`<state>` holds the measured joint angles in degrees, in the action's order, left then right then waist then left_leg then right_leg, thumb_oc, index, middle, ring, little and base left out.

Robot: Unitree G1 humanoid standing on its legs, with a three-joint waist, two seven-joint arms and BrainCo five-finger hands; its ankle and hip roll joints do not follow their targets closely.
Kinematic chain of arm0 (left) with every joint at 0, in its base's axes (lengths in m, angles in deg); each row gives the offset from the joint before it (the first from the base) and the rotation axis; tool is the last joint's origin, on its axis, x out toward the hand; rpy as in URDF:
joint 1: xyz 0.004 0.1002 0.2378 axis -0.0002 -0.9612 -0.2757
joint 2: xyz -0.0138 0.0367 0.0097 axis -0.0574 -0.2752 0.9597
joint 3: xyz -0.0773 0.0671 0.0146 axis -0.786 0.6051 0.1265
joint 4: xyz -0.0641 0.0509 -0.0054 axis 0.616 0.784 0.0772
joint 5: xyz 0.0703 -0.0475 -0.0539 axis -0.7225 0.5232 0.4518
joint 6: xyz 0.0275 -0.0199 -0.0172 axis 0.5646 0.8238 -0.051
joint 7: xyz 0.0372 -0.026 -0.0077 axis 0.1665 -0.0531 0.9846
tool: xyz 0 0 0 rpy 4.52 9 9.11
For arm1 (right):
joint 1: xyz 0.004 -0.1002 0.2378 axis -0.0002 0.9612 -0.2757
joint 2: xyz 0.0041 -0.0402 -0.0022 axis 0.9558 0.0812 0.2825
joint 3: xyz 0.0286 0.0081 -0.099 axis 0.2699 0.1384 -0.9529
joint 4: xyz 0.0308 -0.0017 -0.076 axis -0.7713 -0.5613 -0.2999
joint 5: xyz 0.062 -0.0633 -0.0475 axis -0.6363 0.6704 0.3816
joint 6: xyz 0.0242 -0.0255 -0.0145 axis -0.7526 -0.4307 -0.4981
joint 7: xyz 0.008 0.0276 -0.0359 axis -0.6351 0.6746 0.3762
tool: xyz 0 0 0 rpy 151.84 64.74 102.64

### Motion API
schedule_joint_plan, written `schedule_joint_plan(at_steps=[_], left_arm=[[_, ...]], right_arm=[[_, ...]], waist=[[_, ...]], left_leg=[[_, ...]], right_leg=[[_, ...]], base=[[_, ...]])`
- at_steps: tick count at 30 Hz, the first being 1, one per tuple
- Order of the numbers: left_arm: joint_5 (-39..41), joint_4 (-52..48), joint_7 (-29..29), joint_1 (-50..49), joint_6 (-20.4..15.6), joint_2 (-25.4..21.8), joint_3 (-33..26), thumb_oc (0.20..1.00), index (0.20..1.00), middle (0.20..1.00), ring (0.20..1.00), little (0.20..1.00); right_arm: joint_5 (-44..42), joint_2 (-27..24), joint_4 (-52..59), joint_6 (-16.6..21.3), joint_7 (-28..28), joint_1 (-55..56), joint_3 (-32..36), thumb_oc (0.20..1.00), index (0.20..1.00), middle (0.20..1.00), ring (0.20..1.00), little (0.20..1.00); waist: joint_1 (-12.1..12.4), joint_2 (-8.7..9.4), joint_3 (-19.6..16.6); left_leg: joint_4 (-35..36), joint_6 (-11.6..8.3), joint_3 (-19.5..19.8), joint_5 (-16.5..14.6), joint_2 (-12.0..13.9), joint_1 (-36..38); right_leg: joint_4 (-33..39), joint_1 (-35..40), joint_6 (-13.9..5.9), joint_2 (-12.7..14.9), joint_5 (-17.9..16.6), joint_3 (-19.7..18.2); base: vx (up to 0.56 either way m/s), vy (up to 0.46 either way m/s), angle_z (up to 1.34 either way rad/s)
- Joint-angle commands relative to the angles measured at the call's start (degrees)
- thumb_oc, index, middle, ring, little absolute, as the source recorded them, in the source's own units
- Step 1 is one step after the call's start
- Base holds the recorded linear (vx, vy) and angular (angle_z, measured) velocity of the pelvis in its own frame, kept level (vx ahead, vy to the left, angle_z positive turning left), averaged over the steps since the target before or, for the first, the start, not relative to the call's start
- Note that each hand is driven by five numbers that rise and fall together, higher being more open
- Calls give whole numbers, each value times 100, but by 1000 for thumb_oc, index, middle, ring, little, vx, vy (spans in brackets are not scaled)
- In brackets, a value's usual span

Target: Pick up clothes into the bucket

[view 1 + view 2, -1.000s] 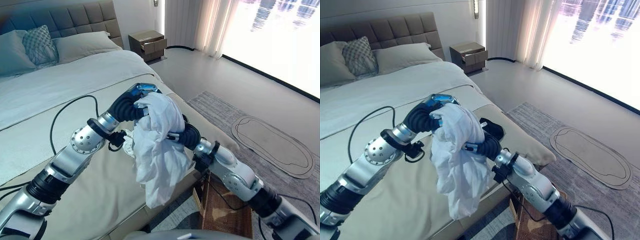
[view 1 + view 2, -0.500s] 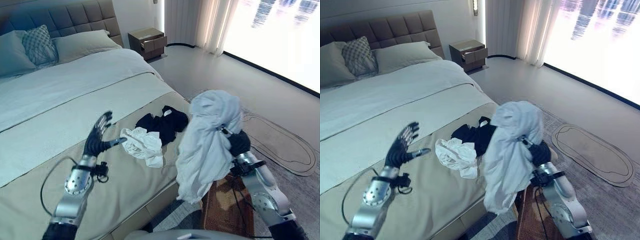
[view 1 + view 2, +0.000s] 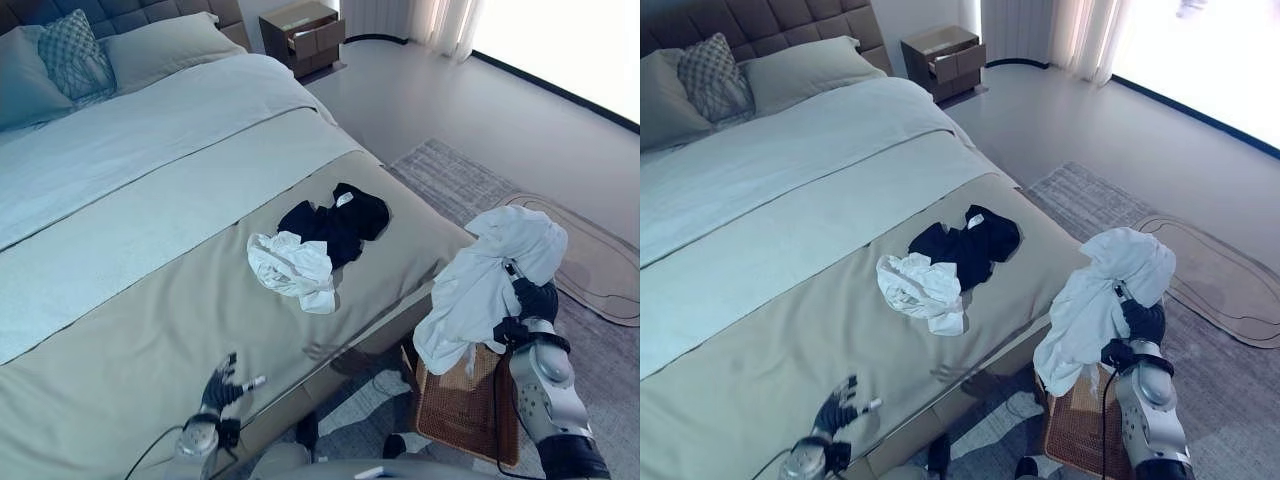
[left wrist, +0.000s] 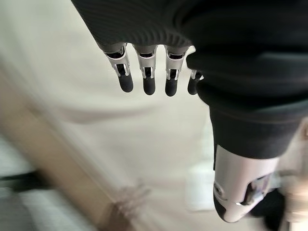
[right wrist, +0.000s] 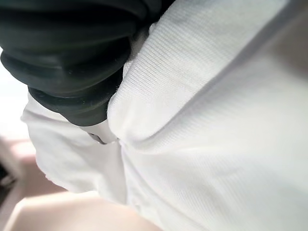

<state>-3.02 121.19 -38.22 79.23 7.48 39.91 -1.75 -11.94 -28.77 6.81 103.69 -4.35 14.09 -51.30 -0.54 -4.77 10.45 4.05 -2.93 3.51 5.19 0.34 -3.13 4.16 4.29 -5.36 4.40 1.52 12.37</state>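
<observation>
The left hand [image 3: 222,383] hung low at the near edge of the bed [image 3: 150,250], over the tan cover, its fingers [image 4: 146,72] straight and relaxed with nothing in them. Farther along the bed, toward its foot, a crumpled white garment [image 3: 293,270] lay touching a black garment [image 3: 335,222] just beyond it. Off the foot corner of the bed, a large white cloth [image 3: 490,280] was draped over the right hand [image 3: 537,300], which was raised above the floor rug [image 3: 600,330]; its fingers were closed on the cloth. The cloth's lower end hung over the open top of a brown woven bucket [image 3: 470,415] standing beside the bed.
</observation>
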Motion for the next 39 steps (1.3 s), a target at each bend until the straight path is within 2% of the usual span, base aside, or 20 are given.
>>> schedule_joint_plan(at_steps=[1, 8, 9, 10, 11, 21, 22, 23, 28, 29, 30, 31, 32, 33, 34, 35, 36, 37, 38, 39], left_arm=[[6, 204, 234, 467, -75, -28, -8, 1000, 1000, 1000, 1000, 1000], [226, 368, 347, 553, -101, 39, 157, 1000, 1000, 1000, 1000, 1000], [366, 291, 390, 544, -130, 45, 241, 1000, 1000, 1000, 1000, 1000], [366, 291, 390, 546, -130, 46, 239, 1000, 1000, 1000, 1000, 1000], [423, 260, 437, 575, -143, 36, 362, 1000, 1000, 1000, 1000, 1000], [1066, -342, 692, 885, -309, 105, 784, 1000, 1000, 1000, 1000, 1000], [1066, -343, 693, 889, -308, 108, 781, 1000, 1000, 1000, 1000, 1000], [1124, -433, 716, 934, -322, 122, 936, 1000, 1000, 1000, 1000, 1000], [1198, -687, 840, 1042, -338, 120, 1173, 1000, 1000, 1000, 1000, 1000], [1196, -696, 853, 1042, -326, 126, 1225, 1000, 1000, 1000, 1000, 1000], [1195, -705, 856, 1063, -328, 129, 1212, 1000, 1000, 1000, 1000, 1000], [1226, -746, 902, 1053, -323, 134, 1267, 1000, 1000, 1000, 1000, 1000], [1248, -765, 921, 1096, -348, 141, 1303, 1000, 1000, 1000, 1000, 1000], [1251, -740, 933, 1067, -344, 144, 1331, 1000, 1000, 1000, 1000, 1000], [1246, -760, 944, 1115, -342, 142, 1336, 1000, 1000, 1000, 1000, 1000], [1252, -740, 957, 1098, -349, 140, 1364, 1000, 1000, 1000, 1000, 1000], [1251, -704, 977, 1156, -335, 142, 1348, 1000, 1000, 1000, 1000, 1000], [1252, -694, 975, 1126, -332, 145, 1360, 1000, 1000, 1000, 1000, 1000], [1247, -658, 1024, 1160, -351, 141, 1342, 1000, 1000, 1000, 1000, 1000], [1244, -665, 1037, 1210, -361, 136, 1305, 1000, 1000, 1000, 1000, 1000]], right_arm=[[272, -461, -59, 415, 555, -637, 228, 200, 200, 200, 200, 200], [387, -899, -1324, 285, 939, -1390, 111, 200, 200, 200, 200, 200], [423, -1061, -1708, 210, 1029, -1615, 35, 200, 200, 200, 200, 200], [422, -1063, -1712, 212, 1028, -1619, 32, 200, 200, 200, 200, 200], [527, -1275, -2139, 123, 1139, -1885, -76, 200, 200, 200, 200, 200], [834, -1955, -3400, -224, 1418, -2653, -571, 200, 200, 200, 200, 200], [832, -1959, -3407, -221, 1417, -2664, -576, 307, 307, 307, 307, 307], [870, -2119, -3741, -293, 1414, -2822, -740, 1000, 1000, 1000, 1000, 1000], [1252, -2368, -4279, -561, 1421, -3154, -1245, 1000, 1000, 1000, 1000, 1000], [1311, -2376, -4441, -624, 1407, -3185, -1353, 1000, 1000, 1000, 1000, 1000], [1307, -2382, -4448, -618, 1405, -3220, -1356, 1000, 1000, 1000, 1000, 1000], [1360, -2360, -4513, -663, 1399, -3226, -1439, 1000, 1000, 1000, 1000, 1000], [1340, -2376, -4629, -659, 1390, -3285, -1462, 1000, 1000, 1000, 1000, 1000], [1344, -2330, -4624, -670, 1403, -3295, -1536, 1000, 1000, 1000, 1000, 1000], [1352, -2323, -4671, -672, 1390, -3312, -1541, 1000, 1000, 1000, 1000, 1000], [1369, -2298, -4716, -683, 1380, -3284, -1570, 1000, 1000, 1000, 1000, 1000], [1387, -2245, -4755, -694, 1371, -3297, -1599, 1000, 1000, 1000, 1000, 1000], [1388, -2240, -4764, -696, 1370, -3271, -1611, 1000, 1000, 1000, 1000, 1000], [1367, -2158, -4810, -686, 1345, -3241, -1630, 1000, 1000, 1000, 1000, 1000], [1368, -2122, -4805, -677, 1343, -3242, -1623, 1000, 1000, 1000, 1000, 1000]], waist=[[35, 42, 293], [116, -228, 742], [130, -295, 921], [132, -294, 917], [126, -334, 1125], [-22, -475, 1933], [-24, -474, 1933], [-42, -509, 1934], [-46, -567, 1934], [-38, -578, 1934], [-40, -588, 1934], [-51, -588, 1934], [-39, -614, 1934], [-39, -601, 1934], [-35, -613, 1934], [-34, -605, 1934], [-26, -610, 1934], [-31, -600, 1934], [-32, -587, 1934], [-33, -585, 1934]], left_leg=[[-973, 177, -33, -738, -223, -142], [-1469, 244, -134, -861, -351, -683], [-1604, 256, -179, -868, -354, -868], [-1609, 256, -183, -870, -354, -878], [-1793, 251, -227, -916, -344, -1082], [-2367, 196, -340, -877, -319, -2073], [-2376, 197, -343, -880, -321, -2085], [-2468, 185, -366, -863, -332, -2349], [-2480, 163, -405, -787, -333, -2759], [-2505, 131, -368, -949, -354, -2687], [-2468, 159, -406, -775, -347, -2803], [-2500, 131, -370, -930, -360, -2759], [-2447, 159, -409, -743, -367, -2906], [-2475, 131, -365, -908, -378, -2807], [-2416, 160, -395, -723, -371, -2940], [-2437, 132, -354, -887, -381, -2823], [-2374, 156, -389, -695, -372, -2960], [-2412, 128, -353, -868, -381, -2836], [-2358, 120, -344, -845, -384, -2823], [-2283, 141, -376, -655, -374, -2945]], right_leg=[[-1210, -908, 131, 186, 328, -213], [-1871, -1663, 176, 278, 411, -491], [-2077, -1896, 195, 304, 459, -562], [-2084, -1908, 195, 304, 462, -566], [-2353, -2152, 210, 347, 543, -613], [-3293, -3315, 309, 440, 736, -766], [-3306, -3330, 309, 443, 740, -769], [-3452, -3619, 333, 467, 757, -792], [-3580, -4134, 361, 463, 731, -847], [-3665, -4106, 325, 459, 922, -889], [-3597, -4206, 362, 470, 733, -839], [-3687, -4203, 328, 455, 909, -894], [-3614, -4339, 364, 470, 713, -835], [-3675, -4265, 322, 466, 892, -896], [-3586, -4382, 356, 471, 686, -841], [-3644, -4285, 314, 464, 878, -882], [-3539, -4399, 345, 475, 658, -824], [-3613, -4295, 306, 466, 851, -876], [-3536, -4273, 298, 454, 805, -861], [-3404, -4373, 328, 458, 585, -799]], base=[[-117, 61, 3], [-68, 40, -4], [-61, 7, -5], [-128, -3, -6], [-91, -17, -2], [-80, -30, -3], [-64, -41, -3], [0, 0, 0], [-3, -15, -4], [-14, -15, -4], [77, -25, 0], [-94, 1, -1], [74, -26, -1], [-98, 3, -1], [73, -24, 2], [-98, -1, 3], [77, -19, 6], [-13, -10, 7], [-11, -10, 7], [-100, 2, 3]])
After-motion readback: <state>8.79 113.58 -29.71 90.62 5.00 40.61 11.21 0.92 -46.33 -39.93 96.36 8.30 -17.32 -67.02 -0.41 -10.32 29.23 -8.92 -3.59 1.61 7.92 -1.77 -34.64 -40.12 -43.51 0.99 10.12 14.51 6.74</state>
